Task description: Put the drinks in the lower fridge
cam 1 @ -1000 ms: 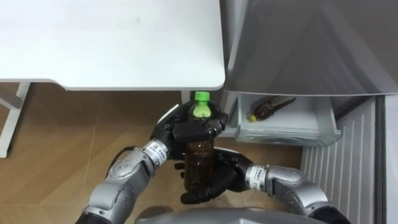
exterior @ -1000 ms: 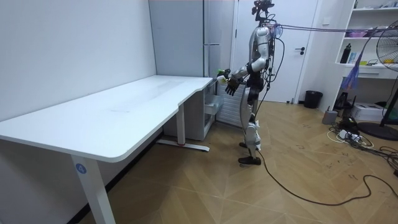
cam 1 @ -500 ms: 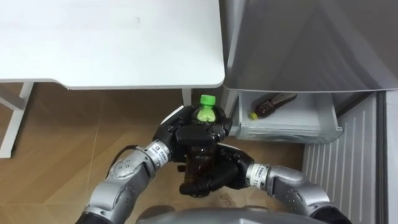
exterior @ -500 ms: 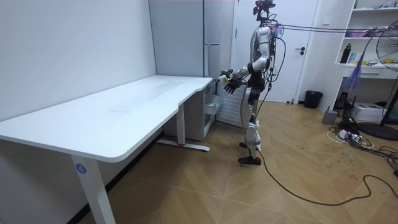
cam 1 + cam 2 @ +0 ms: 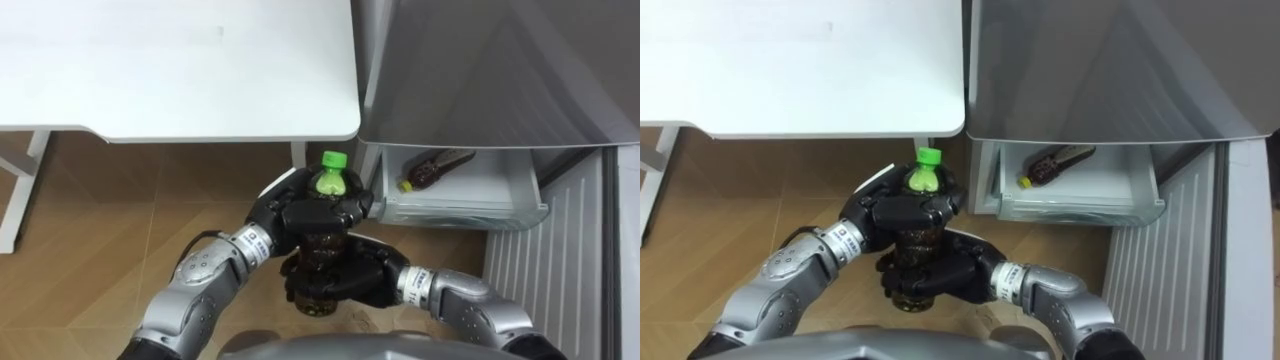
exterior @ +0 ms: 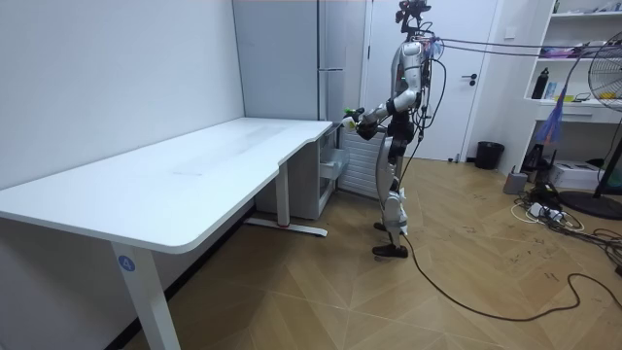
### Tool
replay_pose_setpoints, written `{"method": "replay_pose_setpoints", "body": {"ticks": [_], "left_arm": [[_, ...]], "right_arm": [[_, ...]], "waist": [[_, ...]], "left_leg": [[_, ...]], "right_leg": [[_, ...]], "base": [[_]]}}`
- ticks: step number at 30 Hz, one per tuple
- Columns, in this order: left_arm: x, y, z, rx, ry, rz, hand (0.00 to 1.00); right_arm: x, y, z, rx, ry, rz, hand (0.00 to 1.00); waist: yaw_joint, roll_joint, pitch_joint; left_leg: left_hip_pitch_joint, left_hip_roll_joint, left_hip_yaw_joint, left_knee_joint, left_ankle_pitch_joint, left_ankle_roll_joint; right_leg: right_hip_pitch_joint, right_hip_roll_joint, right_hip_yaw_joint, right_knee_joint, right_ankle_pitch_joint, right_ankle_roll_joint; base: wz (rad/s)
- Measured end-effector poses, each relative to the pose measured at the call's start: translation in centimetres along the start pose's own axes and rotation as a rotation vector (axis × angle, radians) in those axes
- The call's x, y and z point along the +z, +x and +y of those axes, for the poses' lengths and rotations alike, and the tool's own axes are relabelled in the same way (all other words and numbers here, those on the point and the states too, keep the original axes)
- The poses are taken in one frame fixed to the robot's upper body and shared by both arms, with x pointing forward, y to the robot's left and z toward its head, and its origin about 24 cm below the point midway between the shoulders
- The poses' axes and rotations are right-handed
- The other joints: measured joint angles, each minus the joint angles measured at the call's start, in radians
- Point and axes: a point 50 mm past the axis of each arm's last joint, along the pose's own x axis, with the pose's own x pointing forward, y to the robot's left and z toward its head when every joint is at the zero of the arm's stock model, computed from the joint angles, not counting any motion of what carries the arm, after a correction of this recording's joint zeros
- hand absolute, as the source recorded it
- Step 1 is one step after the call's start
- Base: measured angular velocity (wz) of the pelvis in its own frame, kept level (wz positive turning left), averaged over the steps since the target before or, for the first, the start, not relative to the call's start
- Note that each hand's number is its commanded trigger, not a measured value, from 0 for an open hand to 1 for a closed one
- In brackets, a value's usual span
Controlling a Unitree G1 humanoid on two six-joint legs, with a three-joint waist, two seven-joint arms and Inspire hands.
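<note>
The bottle (image 5: 322,245), dark drink under a green cap, stands upright just below the middle of the frame. It hangs over the wooden floor (image 5: 100,220) and is not yet in the fridge (image 5: 480,70). Your left hand (image 5: 312,212), coming in from the lower left, has its fingers curled round the bottle's shoulder, right under the cap. Your right hand (image 5: 350,282), from the lower right, is wrapped round the lower body. With one grip high and one low, the bottle is kept from tipping. I judge this a two-handed steadying or a pass from one hand to the other before the reach.

Right of centre the drawer (image 5: 465,212) of the lower fridge stands pulled out beneath the grey front. A second bottle (image 5: 430,172) lies on its side near the drawer's back, which leaves bare room toward its front edge. You hold the bottle near the drawer's left corner but apart from it, so you will have to carry it rightward and lower it, probably laid flat like the other.

The white table (image 5: 170,60) fills the upper left. In the room view you stand upright at its far end, facing the fridge, with both hands raised before you.
</note>
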Motion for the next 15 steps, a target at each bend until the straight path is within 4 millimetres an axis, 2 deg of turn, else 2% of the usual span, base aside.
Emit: {"method": "replay_pose_setpoints", "body": {"ticks": [6,7,8,9,10,15], "left_arm": [[0.17,0.16,-0.04,0.006,-0.010,-0.012,1.00],[0.22,0.18,-0.02,0.008,-0.009,-0.012,0.91],[0.23,0.20,-0.01,0.011,-0.009,-0.013,0.69],[0.25,0.21,-0.01,0.012,-0.009,-0.013,0.56],[0.26,0.23,-0.01,0.013,-0.009,-0.014,0.00],[0.33,0.25,0.03,0.015,-0.006,-0.014,0.00]], "right_arm": [[-0.04,0.01,-0.02,-0.011,0.019,-0.013,1.00],[-0.03,0.01,-0.03,-0.013,0.020,-0.014,1.00],[-0.04,0.04,-0.01,-0.014,0.022,-0.015,1.00],[-0.04,0.05,-0.02,-0.016,0.023,-0.016,1.00],[-0.04,0.04,-0.02,-0.017,0.023,-0.016,1.00],[-0.08,-0.12,-0.15,-0.028,0.027,-0.019,1.00]], "waist": [[0.002,-0.001,0.0004],[0.002,-0.001,0.0005],[0.002,-0.001,0.0007],[0.000,-0.002,0.0014],[0.000,-0.002,0.0016],[0.000,-0.004,0.0031]], "left_leg": [[0.001,0.000,0.000,-0.001,0.000,0.000],[0.001,0.000,0.000,-0.001,0.000,0.000],[0.003,0.000,0.000,-0.002,0.000,0.000],[0.006,0.000,0.001,-0.002,0.000,0.000],[0.006,0.000,0.001,-0.002,0.000,0.000],[0.006,0.000,0.000,-0.003,0.000,0.000]], "right_leg": [[-0.001,0.000,0.001,-0.002,0.000,0.000],[-0.001,0.000,0.001,-0.002,0.000,0.000],[0.001,0.000,0.001,-0.002,0.000,0.000],[0.003,0.000,0.002,-0.002,0.000,0.000],[0.003,0.000,0.001,-0.002,0.000,0.000],[0.004,0.000,-0.001,-0.003,0.000,0.000]], "base": [[0.00],[0.00],[0.00],[0.00],[0.00],[0.00]]}}
